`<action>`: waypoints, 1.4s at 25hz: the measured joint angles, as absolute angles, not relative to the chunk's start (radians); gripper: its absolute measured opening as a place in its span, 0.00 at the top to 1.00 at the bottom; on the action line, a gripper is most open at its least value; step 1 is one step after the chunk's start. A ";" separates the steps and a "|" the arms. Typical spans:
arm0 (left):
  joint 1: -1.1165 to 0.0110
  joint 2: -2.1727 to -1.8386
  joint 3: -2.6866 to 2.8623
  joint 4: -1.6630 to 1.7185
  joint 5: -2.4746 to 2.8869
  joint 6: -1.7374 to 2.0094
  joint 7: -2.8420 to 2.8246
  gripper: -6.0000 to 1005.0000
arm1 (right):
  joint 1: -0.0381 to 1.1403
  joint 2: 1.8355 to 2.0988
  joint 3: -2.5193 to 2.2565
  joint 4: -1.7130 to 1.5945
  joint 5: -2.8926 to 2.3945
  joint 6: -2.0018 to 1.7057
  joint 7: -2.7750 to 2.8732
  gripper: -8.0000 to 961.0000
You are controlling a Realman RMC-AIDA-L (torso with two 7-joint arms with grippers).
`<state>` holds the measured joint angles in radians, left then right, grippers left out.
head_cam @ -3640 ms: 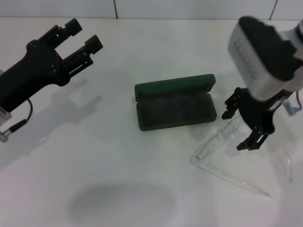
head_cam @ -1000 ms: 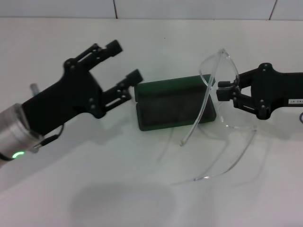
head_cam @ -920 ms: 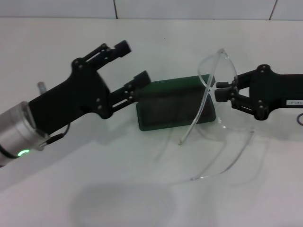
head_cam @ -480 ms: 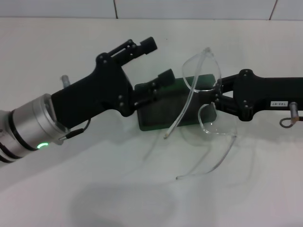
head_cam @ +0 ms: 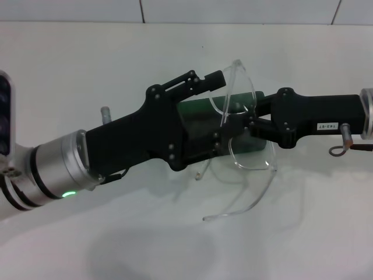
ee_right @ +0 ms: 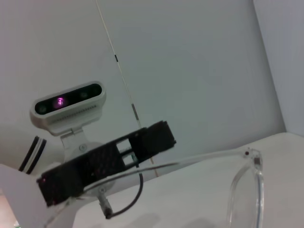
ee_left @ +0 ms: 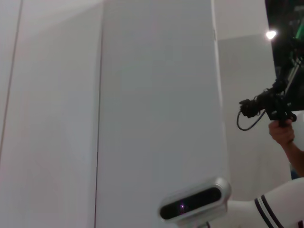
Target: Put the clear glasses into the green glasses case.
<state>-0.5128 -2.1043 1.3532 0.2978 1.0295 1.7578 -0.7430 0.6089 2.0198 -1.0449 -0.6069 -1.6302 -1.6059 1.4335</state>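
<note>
In the head view my right gripper reaches in from the right and is shut on the bridge of the clear glasses. It holds them tilted above the open green glasses case. The case is mostly covered by my left gripper, which stretches from the lower left over it with its fingers open. One thin clear arm of the glasses slants down across those fingers; the other curves toward the table front. The right wrist view shows the clear glasses and the left gripper beyond them.
White table with a tiled wall behind. The two arms cross the table's middle from both sides. The left wrist view looks up at a wall, the robot's right wrist camera and a person's hand holding a device.
My left gripper has swung right, over the case and up to the glasses. My right gripper has carried the glasses left, above the case.
</note>
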 joint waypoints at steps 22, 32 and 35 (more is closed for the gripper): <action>-0.500 -2.108 1.356 0.229 1.004 1.746 -0.600 0.28 | 0.630 2.021 -1.047 -0.559 -1.513 -1.705 1.556 0.87; -0.498 -2.108 1.357 0.227 1.009 1.751 -0.599 0.28 | 0.615 2.022 -1.040 -0.539 -1.443 -1.700 1.541 0.87; -0.498 -2.108 1.357 0.227 1.006 1.758 -0.599 0.28 | 0.614 2.022 -1.040 -0.530 -1.438 -1.686 1.526 0.87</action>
<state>-0.4979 -2.1076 1.3573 0.2270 1.0057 1.7582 -0.5990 0.6140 2.0217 -1.0399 -0.5302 -1.4379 -1.6860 1.5256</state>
